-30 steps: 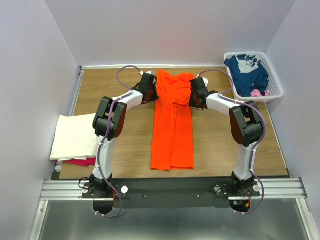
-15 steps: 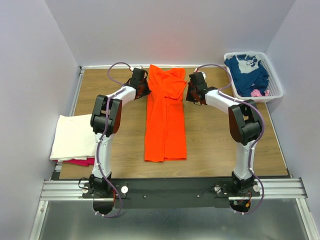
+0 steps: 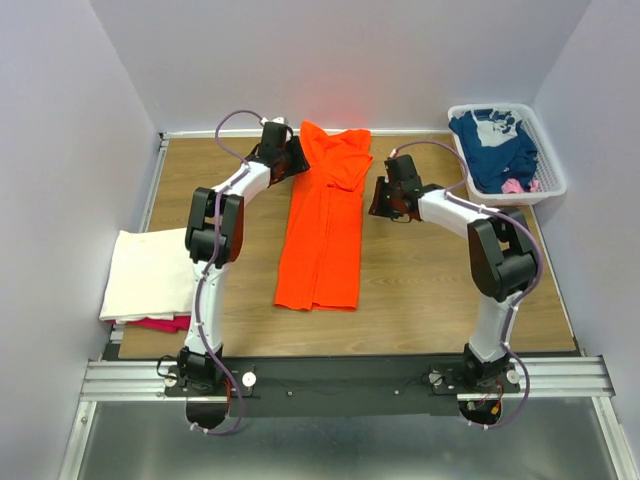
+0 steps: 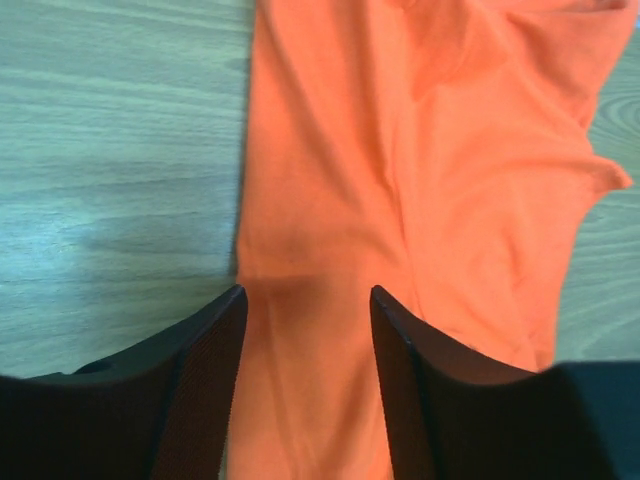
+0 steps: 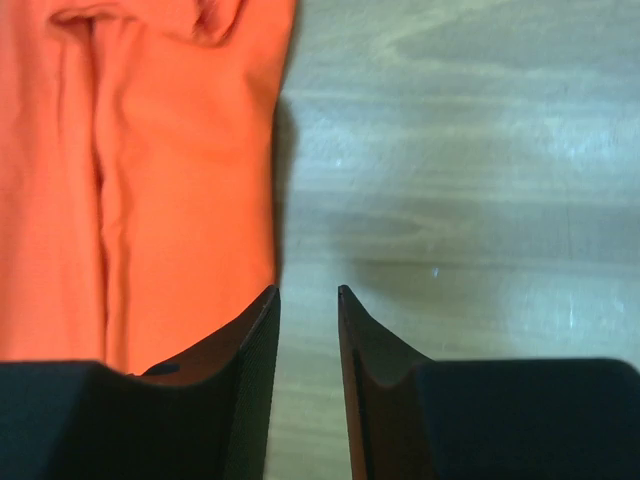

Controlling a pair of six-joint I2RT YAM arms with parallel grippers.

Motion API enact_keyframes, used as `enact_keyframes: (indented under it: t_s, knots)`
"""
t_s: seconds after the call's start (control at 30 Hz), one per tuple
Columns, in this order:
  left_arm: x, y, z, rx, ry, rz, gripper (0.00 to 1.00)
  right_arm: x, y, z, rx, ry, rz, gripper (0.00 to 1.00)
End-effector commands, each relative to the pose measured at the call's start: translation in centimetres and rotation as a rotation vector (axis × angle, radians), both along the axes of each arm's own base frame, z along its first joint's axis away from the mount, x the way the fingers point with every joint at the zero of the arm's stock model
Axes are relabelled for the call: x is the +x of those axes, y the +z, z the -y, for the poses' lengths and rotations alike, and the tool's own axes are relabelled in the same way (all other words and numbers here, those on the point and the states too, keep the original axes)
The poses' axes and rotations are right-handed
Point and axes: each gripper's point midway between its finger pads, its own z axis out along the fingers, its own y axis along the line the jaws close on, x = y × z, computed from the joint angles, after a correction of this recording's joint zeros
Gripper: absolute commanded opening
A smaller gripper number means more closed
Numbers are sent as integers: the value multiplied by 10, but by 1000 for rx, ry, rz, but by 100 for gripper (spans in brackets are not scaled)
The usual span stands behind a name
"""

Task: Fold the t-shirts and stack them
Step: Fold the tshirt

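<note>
The orange t-shirt (image 3: 322, 235) lay as a long strip on the worktop (image 3: 430, 280), awaiting crosswise folds, with the left end effector (image 4: 305, 300) wide over its edge, the right end effector (image 5: 308, 295) narrow beside it, both empty, folded shirts (image 3: 150, 272) stacked to its left, and a navy shirt (image 3: 495, 145) in a basket (image 3: 550, 187) to its right.

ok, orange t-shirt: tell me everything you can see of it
The orange t-shirt is soft plain cloth, folded lengthwise into a long narrow strip, lying flat and slightly slanted on the wooden table, rumpled sleeve end farthest away. The left end effector hangs open over its far-left part; the right end effector, open, is at its right edge. Neither grips it.
</note>
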Motion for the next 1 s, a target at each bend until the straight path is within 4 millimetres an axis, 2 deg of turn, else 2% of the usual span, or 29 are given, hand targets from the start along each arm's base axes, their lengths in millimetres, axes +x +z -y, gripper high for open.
enact_keyframes:
  t_s: [0.0, 0.03, 0.07, 0.1, 0.13, 0.17, 0.2, 0.23, 0.27, 0.37, 0.4, 0.43, 0.47, 0.5, 0.53, 0.57, 0.6, 0.7, 0.73, 0.87, 0.97]
  knots:
    - [7, 78, -7, -43, -16, 159, 63, -23, 27, -11, 83, 33, 13, 38]
    - [3, 99, -9, -51, -10, 188, 63, -30, 29, -17, 86, 48, 14, 40]
    - [-2, 105, -13, -47, 5, 192, 63, -43, 30, -17, 87, 52, 8, 40]
    - [-19, 111, -18, -53, 26, 179, 62, -52, 31, -20, 89, 61, 7, 40]
    - [-28, 116, -21, -64, 44, 186, 61, -67, 28, -30, 87, 79, -8, 40]
    - [-39, 116, -25, -75, 60, 183, 60, -83, 15, -27, 63, 71, -33, 40]
    - [-52, 116, -31, -80, 87, 178, 59, -96, 12, -29, 61, 76, -47, 40]
    - [-80, 115, -38, -107, 114, 173, 58, -112, 14, -41, 76, 91, -51, 40]
    - [-111, 107, -47, -107, 132, 154, 57, -128, 6, -35, 58, 80, -68, 40]
    - [-154, 100, -53, -127, 163, 144, 56, -162, -3, -42, 62, 82, -92, 40]
    - [-178, 74, -61, -107, 193, 94, 55, -176, -13, -37, 50, 79, -112, 40]
    - [-194, 91, -57, -136, 191, 133, 55, -187, -7, -43, 70, 88, -99, 40]
    - [-206, 89, -56, -138, 195, 133, 55, -193, -9, -43, 72, 88, -104, 40]
    - [-226, 66, -63, -109, 212, 96, 55, -199, -8, -45, 75, 93, -104, 40]
    - [-238, 75, -63, -123, 225, 121, 55, -211, -11, -46, 76, 99, -108, 40]
    - [-255, 55, -67, -111, 229, 83, 55, -216, -11, -46, 77, 99, -108, 40]
    - [-264, 60, -68, -129, 229, 101, 55, -221, -11, -47, 80, 101, -109, 40]
    - [-283, 50, -67, -148, 246, 81, 54, -233, -12, -48, 83, 98, -106, 41]
    - [-296, 44, -61, -150, 228, 73, 54, -236, -13, -50, 80, 105, -105, 41]
    - [-315, 34, -50, -165, 215, 49, 52, -242, -12, -57, 79, 103, -93, 41]
    - [-324, 28, -41, -162, 190, 32, 51, -249, -23, -61, 52, 112, -115, 41]
